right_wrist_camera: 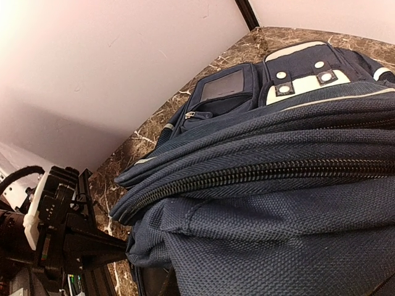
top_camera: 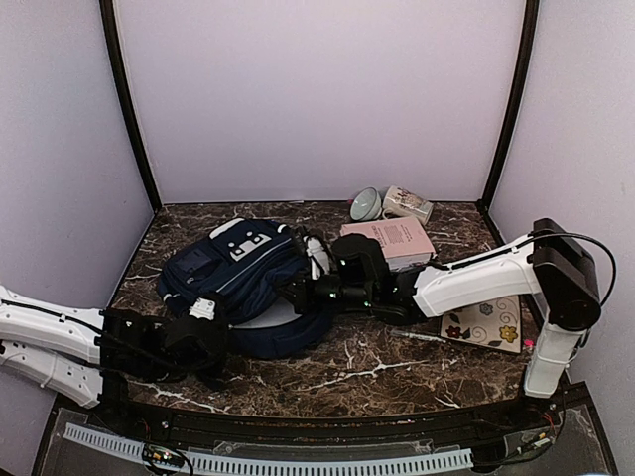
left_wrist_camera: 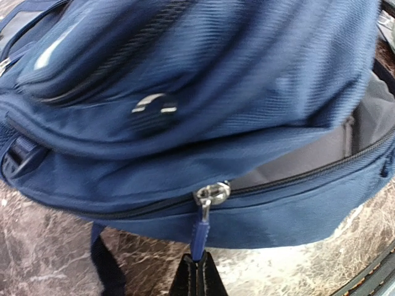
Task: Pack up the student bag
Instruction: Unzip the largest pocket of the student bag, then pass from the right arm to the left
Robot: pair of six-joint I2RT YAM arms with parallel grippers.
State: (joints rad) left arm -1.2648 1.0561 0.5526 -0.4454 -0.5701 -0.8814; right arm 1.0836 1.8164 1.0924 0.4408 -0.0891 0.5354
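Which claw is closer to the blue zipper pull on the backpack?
Left. The left claw pinches the zipper pull; the right claw is at the opposite edge of the student bag.

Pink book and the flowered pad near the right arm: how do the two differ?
The pink book is thick, with printed lines on its cover; the flowered pad looks thin, cream with scattered flowers. The pink book lies toward the back, just right of the student bag; the flowered pad lies nearer the front right, partly under the right arm. Both lie flat on the marble table, outside the bag.
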